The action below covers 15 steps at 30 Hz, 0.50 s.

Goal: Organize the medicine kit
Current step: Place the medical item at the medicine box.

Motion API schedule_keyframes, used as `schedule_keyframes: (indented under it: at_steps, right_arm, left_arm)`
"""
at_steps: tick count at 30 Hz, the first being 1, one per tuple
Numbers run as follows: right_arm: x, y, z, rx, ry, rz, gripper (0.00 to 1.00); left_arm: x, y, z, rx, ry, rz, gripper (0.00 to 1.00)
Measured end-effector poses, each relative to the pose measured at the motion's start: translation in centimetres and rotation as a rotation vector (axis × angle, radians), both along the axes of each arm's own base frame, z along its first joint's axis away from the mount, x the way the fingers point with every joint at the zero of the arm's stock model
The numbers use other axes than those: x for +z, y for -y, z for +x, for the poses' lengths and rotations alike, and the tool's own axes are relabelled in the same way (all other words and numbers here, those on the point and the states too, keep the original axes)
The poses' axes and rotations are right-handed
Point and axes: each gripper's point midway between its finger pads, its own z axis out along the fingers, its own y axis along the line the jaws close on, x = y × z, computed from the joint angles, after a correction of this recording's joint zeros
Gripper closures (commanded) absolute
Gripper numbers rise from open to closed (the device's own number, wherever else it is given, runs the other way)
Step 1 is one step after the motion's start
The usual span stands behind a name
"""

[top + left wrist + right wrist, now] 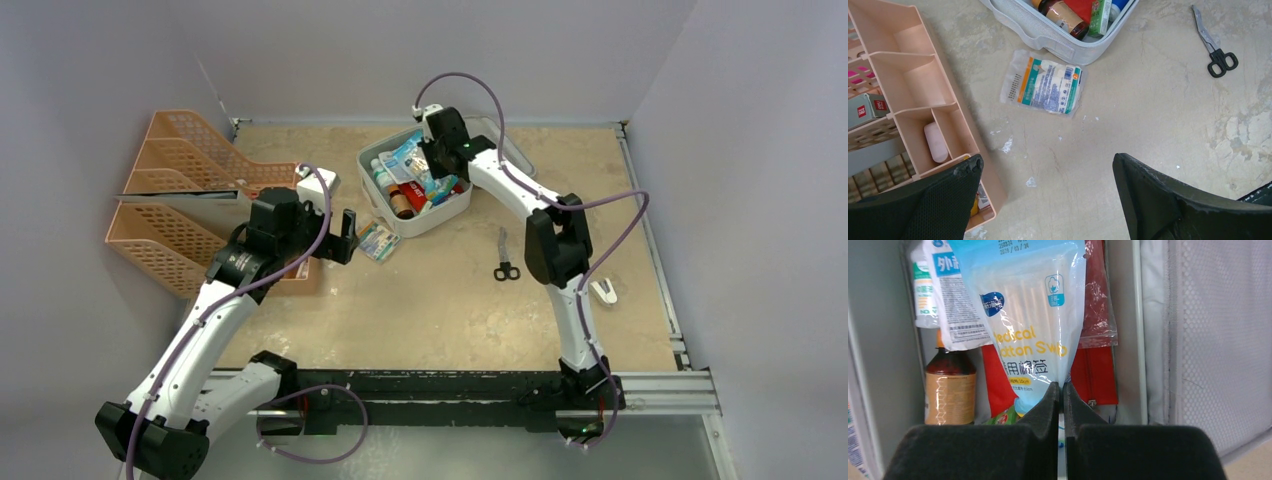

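The right pincer (1062, 390) is pressed together on the lower edge of a clear bag of cotton swabs (1028, 315), which is pinched between the two fingers and held over the contents of the open medicine kit (878, 350). Behind the bag, a brown bottle (950, 390), a red pouch (1098, 375) and white printed packets (955, 295) are seen lying inside the kit. Its mesh-lined lid (1218, 340) is folded out to the right.

In the overhead view the medicine kit (428, 222) is set on the worktop (440, 310) toward the far middle, and the right pincer (440, 150) is placed directly above it.

The left pincer (1048, 200) is spread wide and is held above bare worktop (1148, 140), near the left front of the kit. Ahead of it, a flat gauze packet (1043, 87) is laid just beside the near wall of the medicine kit (1058, 45). A pair of scissors (1215, 45) with black handles is laid to the right, apart from the kit. To the left, orange trays (913, 85) are stood along the worktop's edge, and a pale oblong piece (935, 142) is lodged in one compartment.
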Motion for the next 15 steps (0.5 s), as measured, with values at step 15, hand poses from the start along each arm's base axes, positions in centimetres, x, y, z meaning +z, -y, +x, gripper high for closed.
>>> schedule_keyframes:
  at_steps: [15]
  right_arm:
    - [-2.8,2.3,1.8,-0.042,-0.028,-0.103,1.00]
  left_arm:
    - [0.0,-0.1,0.0,0.004,0.002,0.002,0.00]
